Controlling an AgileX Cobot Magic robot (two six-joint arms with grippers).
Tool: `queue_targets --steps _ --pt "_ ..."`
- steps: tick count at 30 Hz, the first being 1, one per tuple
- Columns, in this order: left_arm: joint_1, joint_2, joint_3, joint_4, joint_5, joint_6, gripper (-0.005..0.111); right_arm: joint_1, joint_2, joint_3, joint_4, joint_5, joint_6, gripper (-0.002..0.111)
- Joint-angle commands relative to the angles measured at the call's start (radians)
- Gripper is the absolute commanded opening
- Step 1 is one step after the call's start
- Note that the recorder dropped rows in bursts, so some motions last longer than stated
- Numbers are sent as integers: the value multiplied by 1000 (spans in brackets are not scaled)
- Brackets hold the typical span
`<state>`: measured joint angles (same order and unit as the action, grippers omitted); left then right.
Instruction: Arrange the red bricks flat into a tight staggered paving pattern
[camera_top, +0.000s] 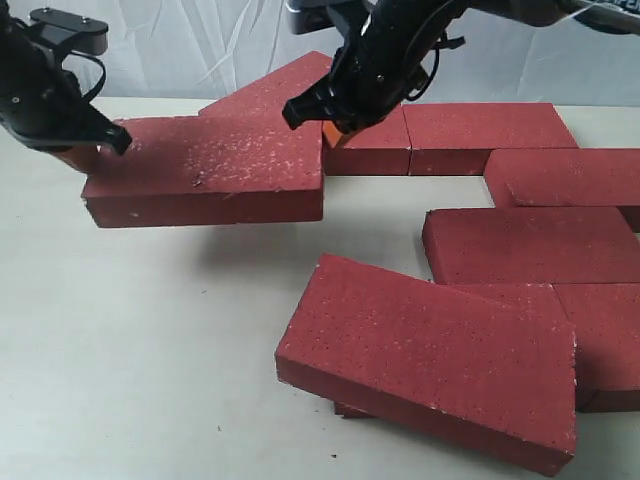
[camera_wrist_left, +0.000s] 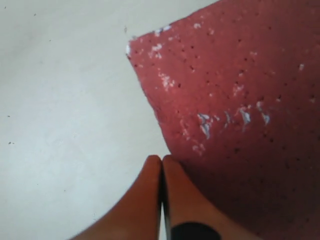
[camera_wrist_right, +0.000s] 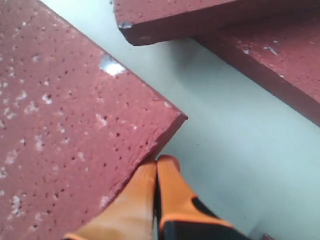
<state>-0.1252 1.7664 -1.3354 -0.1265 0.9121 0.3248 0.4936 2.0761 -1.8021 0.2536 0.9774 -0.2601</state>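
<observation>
In the air, the left brick (camera_top: 205, 170) is held left of centre, with an angled brick (camera_top: 275, 90) on the table behind it. A rear pair (camera_top: 490, 130) sits end to end. Right-edge bricks (camera_top: 530, 245) lie in rows. The front brick (camera_top: 430, 355) rests tilted on others.

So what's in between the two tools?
One red brick. In the exterior view it stretches from the left tool to the right tool, and each tool is shut at one end of it.
</observation>
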Motion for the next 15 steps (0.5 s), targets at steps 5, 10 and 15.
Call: queue_targets --steps 5,10,15 --pt "33 -10 175 -87 -278 -6 0 25 97 -17 88 -45 -9 -1" --pt "33 23 230 -125 -356 -6 0 25 142 -17 84 -74 -11 -1" --pt "38 115 258 -121 -401 -8 0 25 168 -17 -3 -79 -11 -1"
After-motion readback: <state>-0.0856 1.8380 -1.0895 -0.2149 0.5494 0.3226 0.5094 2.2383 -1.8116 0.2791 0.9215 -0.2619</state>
